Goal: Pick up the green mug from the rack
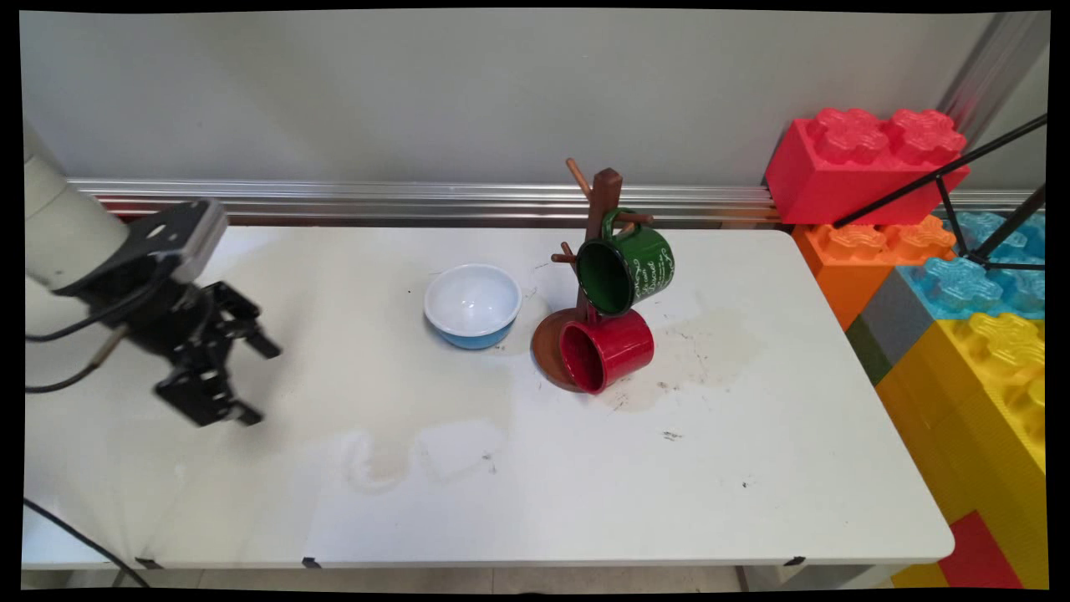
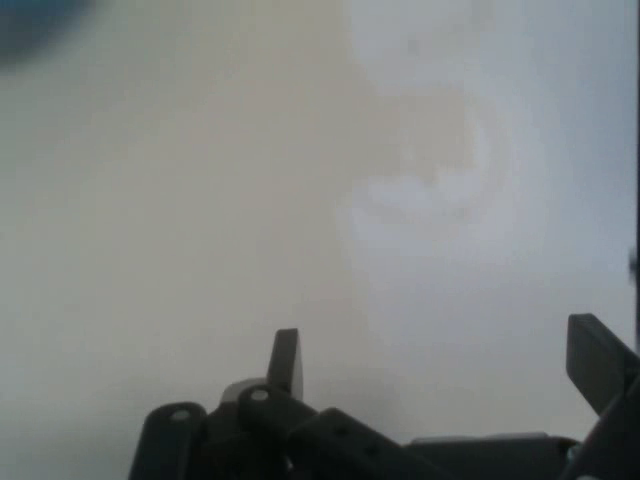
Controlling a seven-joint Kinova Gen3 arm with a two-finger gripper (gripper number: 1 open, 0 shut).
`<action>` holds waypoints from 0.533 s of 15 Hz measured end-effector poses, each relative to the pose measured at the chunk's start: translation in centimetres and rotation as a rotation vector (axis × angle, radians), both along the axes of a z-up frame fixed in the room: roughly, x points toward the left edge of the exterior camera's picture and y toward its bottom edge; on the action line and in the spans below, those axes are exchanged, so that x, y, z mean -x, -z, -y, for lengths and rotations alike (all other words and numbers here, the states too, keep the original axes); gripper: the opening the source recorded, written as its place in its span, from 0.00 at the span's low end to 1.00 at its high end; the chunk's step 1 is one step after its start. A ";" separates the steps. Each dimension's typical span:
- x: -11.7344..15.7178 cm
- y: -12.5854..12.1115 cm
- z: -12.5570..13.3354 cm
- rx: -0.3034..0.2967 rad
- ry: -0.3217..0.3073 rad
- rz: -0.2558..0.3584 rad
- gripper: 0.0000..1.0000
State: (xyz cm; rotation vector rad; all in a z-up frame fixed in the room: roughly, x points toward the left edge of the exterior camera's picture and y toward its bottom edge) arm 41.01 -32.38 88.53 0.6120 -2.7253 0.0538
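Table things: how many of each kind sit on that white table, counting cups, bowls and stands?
Cups: 2, a green cup and a red cup
Bowls: 1, a blue bowl, white inside
Stands: 1, a brown wooden stand holding both cups
Total: 4

A plain pale wall (image 1: 468, 92) fills the top of the frame, with a metal rail (image 1: 418, 201) running along its foot. Below lies a white table (image 1: 518, 493), stained at its middle. Big toy blocks (image 1: 961, 318) stack up at the right edge.
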 end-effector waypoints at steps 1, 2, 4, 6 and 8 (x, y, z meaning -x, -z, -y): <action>0.4 -0.1 0.3 0.010 -0.018 -0.023 1.00; 1.0 -0.2 0.9 0.024 -0.044 -0.058 1.00; 2.4 -0.5 2.1 0.057 -0.096 -0.143 1.00; 3.4 -0.8 2.9 0.080 -0.121 -0.200 1.00; 4.3 -1.0 3.5 0.098 -0.143 -0.248 1.00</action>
